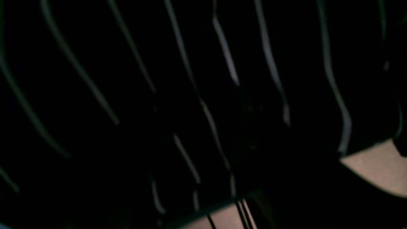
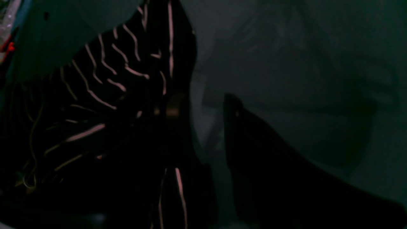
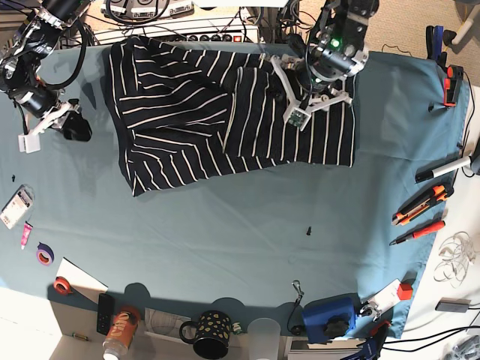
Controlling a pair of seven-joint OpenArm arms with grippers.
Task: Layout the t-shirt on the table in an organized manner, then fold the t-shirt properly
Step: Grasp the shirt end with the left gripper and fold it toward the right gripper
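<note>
Pincer of my right arm (image 3: 75,127), scene left: held over the bare table (image 3: 225,225) near its far left edge, just clear of the t-shirt (image 3: 187,112), with nothing in it. It stands part open; its wrist view is dark.

Centre: the t-shirt lies along the far side of the table, its left half bunched and overlapped, its right half flatter.

Right of centre: pincer of my left arm (image 3: 298,114), down over the shirt's right half. Its wrist view shows only striped cloth (image 1: 190,95), so I cannot tell whether it has fabric; it stands part open.

Hazards, as I judge them: a pull from the left pincer alone may drag the whole shirt rather than spread it, or lift one layer only and deepen the overlap. A pull toward the far edge may carry cloth into the cables (image 3: 187,30).

Surroundings: tape rolls (image 3: 45,253) near left, a mug (image 3: 212,330) at the near edge, a small black pin (image 3: 309,230) on the bare table, cutters (image 3: 420,206) at right.
</note>
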